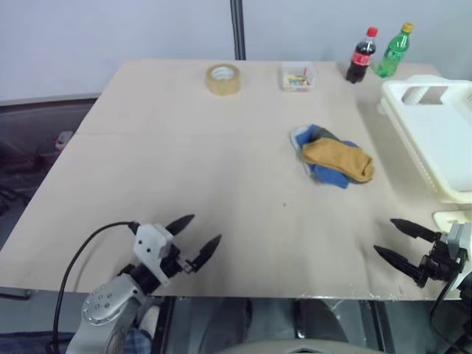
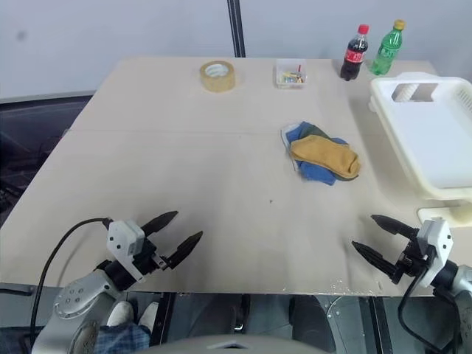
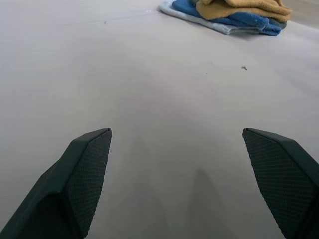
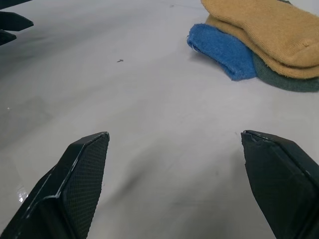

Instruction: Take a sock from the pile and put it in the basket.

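Left of the basket [image 1: 435, 140], the pile [image 1: 332, 157] with the sock [image 1: 338, 158] on top, left gripper [image 1: 200, 237] and right gripper [image 1: 389, 241] nearer, both spread wide, empty.

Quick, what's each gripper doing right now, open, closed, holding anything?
Left gripper: open, holding nothing, over the table's near edge.
Right gripper: open, holding nothing, short of the pile.

tape roll [image 1: 223, 79], small clear box [image 1: 297, 77], cola bottle [image 1: 361, 56] & green bottle [image 1: 392, 50] along table's [image 1: 184, 162] far edge
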